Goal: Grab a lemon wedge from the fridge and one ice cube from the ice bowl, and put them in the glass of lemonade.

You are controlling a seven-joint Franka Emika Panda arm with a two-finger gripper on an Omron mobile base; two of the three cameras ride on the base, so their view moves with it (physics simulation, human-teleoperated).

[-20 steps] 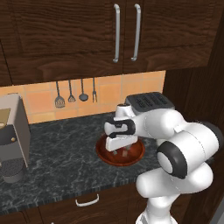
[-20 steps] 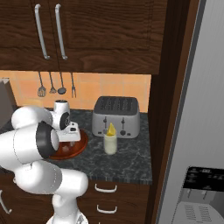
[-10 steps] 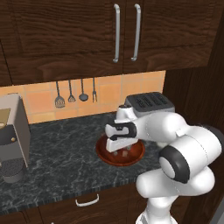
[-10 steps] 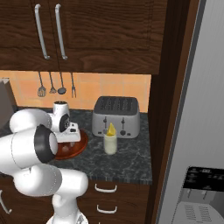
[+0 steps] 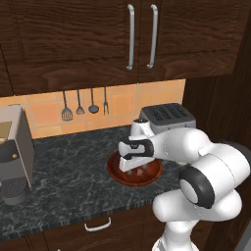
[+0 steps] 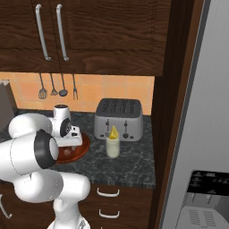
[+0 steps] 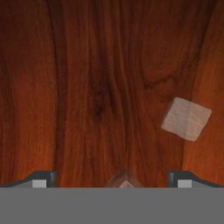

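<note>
The ice bowl [image 5: 117, 175], reddish-brown and round, stands on the dark counter in front of the toaster. My gripper [image 5: 133, 166] points straight down into it, open, holding nothing. In the hand view the bowl's wooden floor [image 7: 96, 87] is very close. One pale ice cube [image 7: 186, 118] lies up and to the right of the fingers. Another ice cube [image 7: 125, 182] shows between the fingertips [image 7: 40, 180]. The glass of lemonade [image 6: 112, 147] stands right of the bowl with a yellow lemon wedge [image 6: 114, 133] at its top. The grey fridge [image 6: 201, 112] rises on the far right.
A silver toaster [image 6: 118, 118] stands against the tiled wall behind the glass. A coffee machine [image 5: 12, 152] sits at the counter's left end. Utensils [image 5: 81, 104] hang on the wall, under dark upper cabinets [image 5: 142, 39]. A dark wood panel [image 6: 172, 98] separates counter and fridge.
The hand has sunk a little lower into the ice bowl. Its jaws have stayed open, and the bowl and glass have not moved.
</note>
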